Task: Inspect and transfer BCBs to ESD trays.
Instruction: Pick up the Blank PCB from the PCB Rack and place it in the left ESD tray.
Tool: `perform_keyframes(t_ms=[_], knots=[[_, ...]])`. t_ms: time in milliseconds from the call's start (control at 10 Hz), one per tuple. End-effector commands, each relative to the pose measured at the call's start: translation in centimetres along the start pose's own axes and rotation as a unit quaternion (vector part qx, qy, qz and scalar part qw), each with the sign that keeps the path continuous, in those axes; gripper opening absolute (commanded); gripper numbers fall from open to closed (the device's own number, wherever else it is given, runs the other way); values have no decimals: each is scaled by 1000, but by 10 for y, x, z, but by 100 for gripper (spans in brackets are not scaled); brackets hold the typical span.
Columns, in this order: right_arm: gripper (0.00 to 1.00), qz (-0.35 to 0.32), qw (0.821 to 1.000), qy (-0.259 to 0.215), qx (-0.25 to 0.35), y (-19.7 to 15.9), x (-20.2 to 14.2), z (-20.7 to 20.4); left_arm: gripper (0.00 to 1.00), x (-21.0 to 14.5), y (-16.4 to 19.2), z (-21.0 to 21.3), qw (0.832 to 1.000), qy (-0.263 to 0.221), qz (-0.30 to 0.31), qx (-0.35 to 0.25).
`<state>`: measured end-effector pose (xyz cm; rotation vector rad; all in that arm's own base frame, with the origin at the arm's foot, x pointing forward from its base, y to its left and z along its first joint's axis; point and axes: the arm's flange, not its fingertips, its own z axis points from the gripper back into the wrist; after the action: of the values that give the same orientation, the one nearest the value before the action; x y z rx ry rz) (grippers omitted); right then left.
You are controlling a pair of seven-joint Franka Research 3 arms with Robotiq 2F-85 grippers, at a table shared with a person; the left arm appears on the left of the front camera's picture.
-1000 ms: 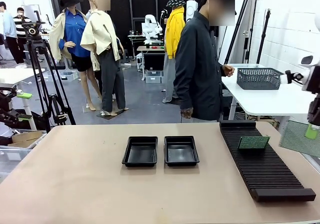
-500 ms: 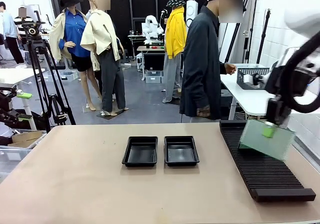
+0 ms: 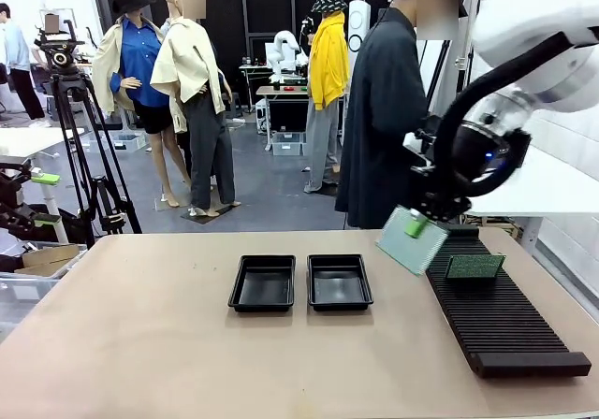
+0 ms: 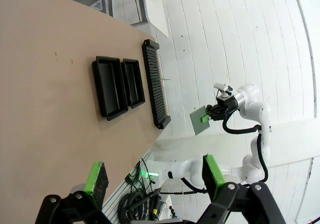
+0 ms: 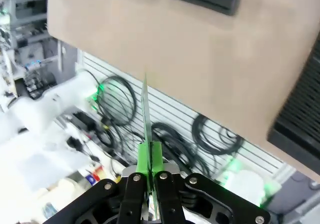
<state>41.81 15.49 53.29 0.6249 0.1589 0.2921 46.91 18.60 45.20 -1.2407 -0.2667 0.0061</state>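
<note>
The right end effector (image 3: pixel 417 224) is clamping a thin green rectangular circuit board (image 3: pixel 410 244) aloft between the shallow black plastic trays (image 3: pixel 340 306) and the black ribbed rack (image 3: pixel 501 324); the left end effector (image 4: pixel 150 176) is hanging spread wide, empty.

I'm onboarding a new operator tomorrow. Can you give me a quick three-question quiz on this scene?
1. True or false: both ESD trays lie empty.
2. The right gripper is: A) open, B) shut on a BCB, C) shut on a tray.
3. How many BCBs stand in the black rack?
Key: 1 true; 2 B; 3 one.
</note>
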Motion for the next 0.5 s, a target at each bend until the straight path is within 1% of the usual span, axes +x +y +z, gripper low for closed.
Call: perform_keyframes(t_ms=[0, 100, 200, 400], knots=[[0, -33, 998, -30, 41, 23, 25, -10, 100, 1, -2, 1, 1000, -3, 4, 4], [0, -44, 997, -26, 66, 31, 35, -17, 100, 1, -2, 1, 1000, -3, 4, 4], [0, -67, 994, -41, 75, 39, 48, -25, 100, 1, -2, 1, 1000, -3, 4, 4], [0, -112, 989, -68, 60, 47, 73, -55, 100, 1, -2, 1, 1000, -3, 4, 4]])
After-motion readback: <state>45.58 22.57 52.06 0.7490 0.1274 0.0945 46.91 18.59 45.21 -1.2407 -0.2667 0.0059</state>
